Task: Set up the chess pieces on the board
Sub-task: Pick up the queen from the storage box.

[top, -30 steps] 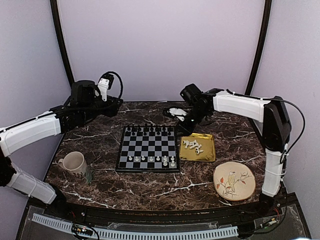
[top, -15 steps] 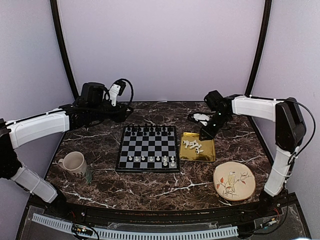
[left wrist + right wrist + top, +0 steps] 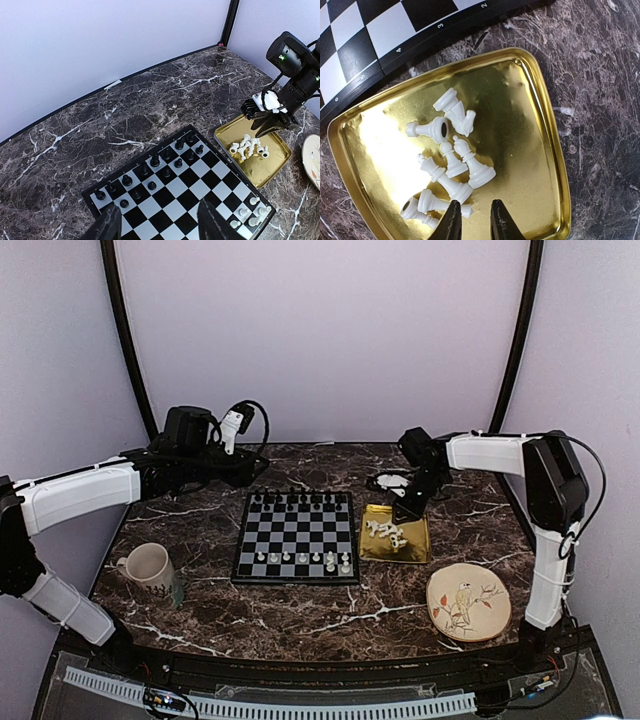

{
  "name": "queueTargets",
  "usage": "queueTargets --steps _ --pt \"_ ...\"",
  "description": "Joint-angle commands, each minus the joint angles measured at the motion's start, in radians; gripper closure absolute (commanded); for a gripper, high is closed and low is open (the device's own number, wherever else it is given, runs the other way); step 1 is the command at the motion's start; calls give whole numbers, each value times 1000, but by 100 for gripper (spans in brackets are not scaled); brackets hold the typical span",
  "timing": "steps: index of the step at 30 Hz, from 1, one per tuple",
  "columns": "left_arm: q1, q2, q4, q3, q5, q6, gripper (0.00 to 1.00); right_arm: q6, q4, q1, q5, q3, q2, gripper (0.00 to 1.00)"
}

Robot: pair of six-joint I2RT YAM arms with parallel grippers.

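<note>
The job is partly done. On the board [image 3: 297, 530], black chessmen [image 3: 300, 500] fill the two far ranks. A row of white chess pieces [image 3: 302, 558] stands along the second-nearest rank, with only a couple on the nearest rank at its right end, so most of the white back rank looks unfilled. The rest of the white pieces [image 3: 455, 165] lie tumbled on their sides in a small heap in the gold tray [image 3: 520, 140], just right of the board. The right gripper [image 3: 474, 220] hangs over the far right side of that heap, its fingers narrowly parted with nothing between them, probably about to pick one. The left gripper [image 3: 160, 222] hovers above the board's far left corner, fingers spread and empty. Each tray piece must yet be lifted, stood upright and placed.
</note>
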Motion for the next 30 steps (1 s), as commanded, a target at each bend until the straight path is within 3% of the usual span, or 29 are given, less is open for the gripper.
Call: queueTargets --steps 1,30 --pt "3 -18 -12 26 10 1 46 -42 -19 3 -17 53 31 79" --pt "3 -13 -14 28 15 -2 46 -92 -77 6 -72 12 98 74"
